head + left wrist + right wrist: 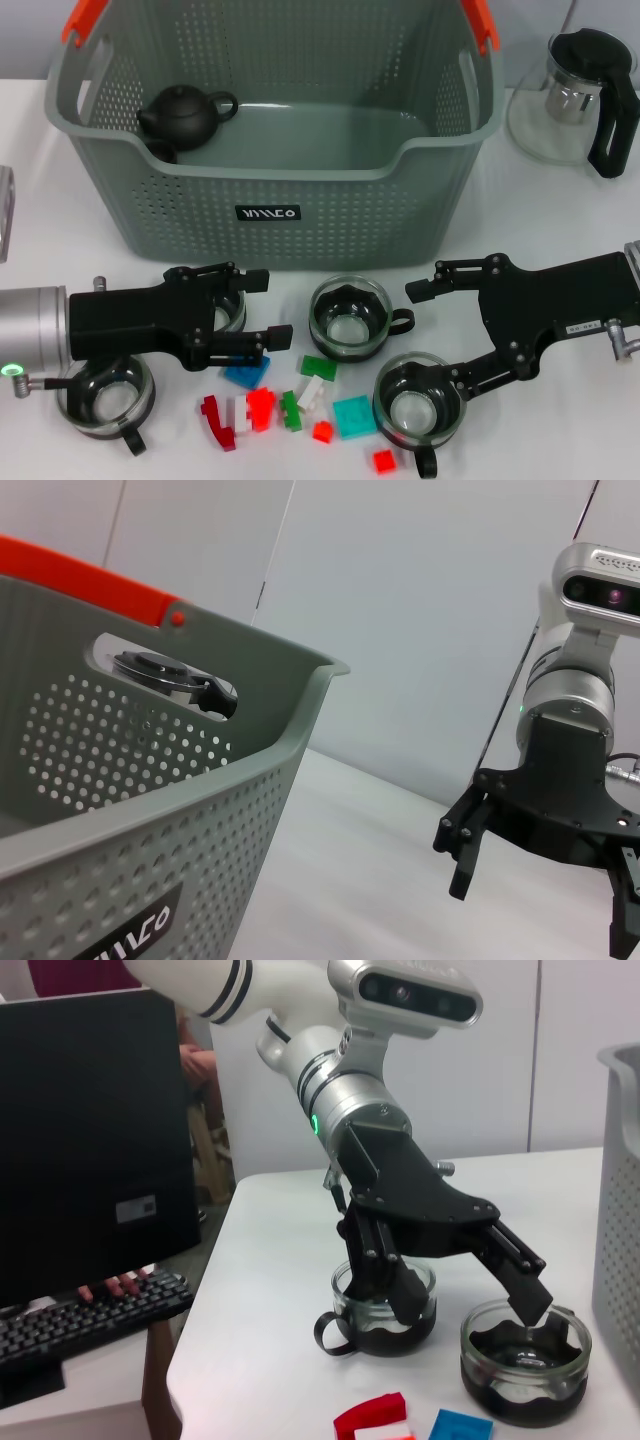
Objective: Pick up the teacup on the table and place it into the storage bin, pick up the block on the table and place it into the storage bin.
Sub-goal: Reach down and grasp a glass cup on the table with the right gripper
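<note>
Several glass teacups stand on the white table in front of the storage bin [400,215]. One teacup [229,312] stands below my open left gripper [262,308], partly hidden by it. The right wrist view shows that left gripper [468,1300] open low over this teacup [383,1310], with another teacup [525,1362] beside it. The centre teacup [350,318] stands free. My right gripper [438,340] is open beside a teacup [418,405] at the front right. Loose blocks lie at the front, among them a blue block [247,374] and a red block [260,405].
A black teapot [182,115] sits inside the bin's left rear. A glass teapot [580,95] stands at the back right of the table. Another teacup [105,397] is at the front left under my left arm. A black monitor [95,1140] and keyboard stand beyond the table.
</note>
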### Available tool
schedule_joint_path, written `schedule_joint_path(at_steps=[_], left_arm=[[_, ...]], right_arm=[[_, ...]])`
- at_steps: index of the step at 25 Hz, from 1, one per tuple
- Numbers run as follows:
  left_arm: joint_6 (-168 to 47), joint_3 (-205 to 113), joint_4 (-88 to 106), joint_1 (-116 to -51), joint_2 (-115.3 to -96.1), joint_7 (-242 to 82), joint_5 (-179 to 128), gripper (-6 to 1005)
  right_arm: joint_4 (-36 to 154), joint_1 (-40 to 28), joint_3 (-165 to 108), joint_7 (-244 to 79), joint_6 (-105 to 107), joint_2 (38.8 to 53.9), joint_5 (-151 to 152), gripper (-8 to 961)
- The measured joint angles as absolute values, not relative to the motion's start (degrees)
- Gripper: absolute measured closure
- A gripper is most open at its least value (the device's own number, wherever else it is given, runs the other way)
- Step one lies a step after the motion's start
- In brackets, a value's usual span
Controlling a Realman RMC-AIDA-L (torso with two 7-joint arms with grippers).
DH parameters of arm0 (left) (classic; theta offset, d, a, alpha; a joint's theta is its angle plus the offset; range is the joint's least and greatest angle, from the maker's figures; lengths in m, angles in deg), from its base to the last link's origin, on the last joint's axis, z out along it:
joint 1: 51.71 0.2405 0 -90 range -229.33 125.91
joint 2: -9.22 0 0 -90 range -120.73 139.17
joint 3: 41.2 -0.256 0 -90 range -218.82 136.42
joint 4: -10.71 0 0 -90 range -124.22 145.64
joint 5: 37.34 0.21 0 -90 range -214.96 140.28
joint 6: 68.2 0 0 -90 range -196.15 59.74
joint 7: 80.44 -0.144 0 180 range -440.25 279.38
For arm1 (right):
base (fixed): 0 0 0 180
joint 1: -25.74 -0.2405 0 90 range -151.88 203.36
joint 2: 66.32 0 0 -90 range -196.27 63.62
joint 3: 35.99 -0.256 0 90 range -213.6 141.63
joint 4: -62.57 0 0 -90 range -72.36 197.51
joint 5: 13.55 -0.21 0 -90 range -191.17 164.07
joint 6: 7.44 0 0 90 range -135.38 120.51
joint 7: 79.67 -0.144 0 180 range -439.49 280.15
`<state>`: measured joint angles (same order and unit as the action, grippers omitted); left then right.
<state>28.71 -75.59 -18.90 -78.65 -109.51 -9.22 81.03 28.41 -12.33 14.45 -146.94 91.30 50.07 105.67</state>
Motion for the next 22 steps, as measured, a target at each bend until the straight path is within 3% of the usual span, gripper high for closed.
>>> schedule_joint_path(at_steps=[17,22], left_arm=[[28.64,-75.83,-19.36,-78.73,-109.2,-10.15,81.32,137],[28.09,-75.5,-18.98,-78.37,-109.35,-10.17,81.31,137]], right_arm=[[28.39,-13.61,14.47,-147.17,89.28,50.71,106.95,10],[28.31,-13.73,14.46,-147.07,91.07,49.98,107.35,11]])
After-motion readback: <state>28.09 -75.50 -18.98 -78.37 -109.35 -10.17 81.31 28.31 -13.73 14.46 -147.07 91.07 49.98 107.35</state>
